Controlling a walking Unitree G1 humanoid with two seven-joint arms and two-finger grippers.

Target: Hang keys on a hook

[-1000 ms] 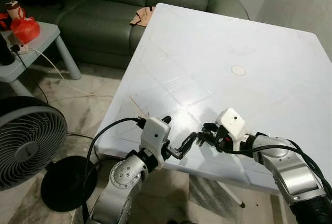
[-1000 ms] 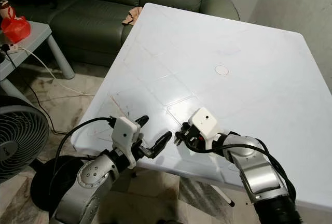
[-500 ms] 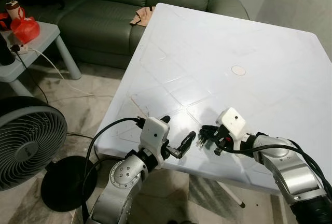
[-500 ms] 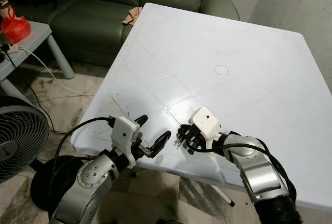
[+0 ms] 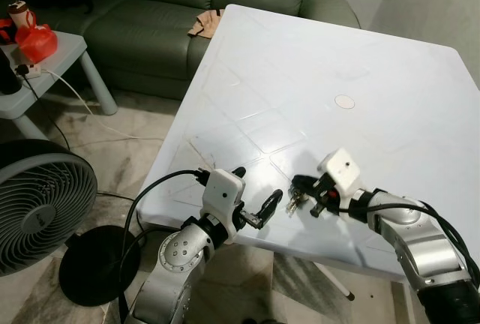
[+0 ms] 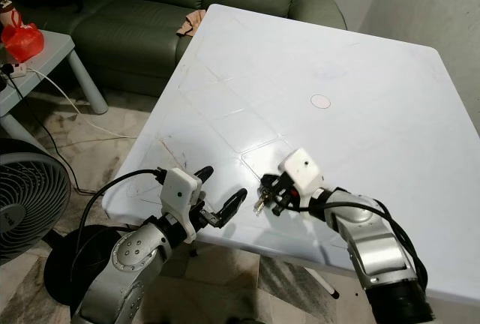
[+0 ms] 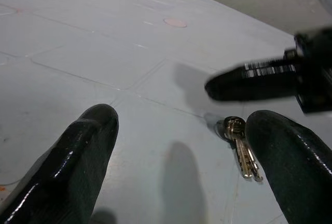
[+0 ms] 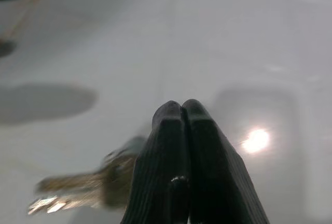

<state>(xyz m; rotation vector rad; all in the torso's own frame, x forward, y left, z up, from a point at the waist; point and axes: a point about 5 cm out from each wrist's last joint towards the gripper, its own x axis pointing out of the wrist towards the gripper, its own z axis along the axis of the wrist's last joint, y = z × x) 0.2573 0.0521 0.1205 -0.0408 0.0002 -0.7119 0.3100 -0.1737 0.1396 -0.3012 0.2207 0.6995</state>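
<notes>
A big white table (image 5: 352, 76) took up most of the room in front of the robot, and everything happened at its near edge. The keys (image 7: 243, 151) lay on the tabletop there, a small bunch on a ring, loose beneath the tips of the right gripper (image 5: 298, 187). That gripper's two black fingers (image 8: 182, 146) were pressed tight together with no gap between them, holding nothing.

The left gripper (image 5: 257, 195) hovered at the same near edge, just beside the keys and apart from them, pointing at them. Its fingers (image 7: 78, 156) were spread wide, with nothing between them.

Beyond the far side of the table stood a dark green sofa (image 5: 150, 16). Off the table's left side were a small grey side table (image 5: 52, 58) with a red bag (image 5: 36, 41) on it, and nearer, a black floor fan (image 5: 37, 204).
</notes>
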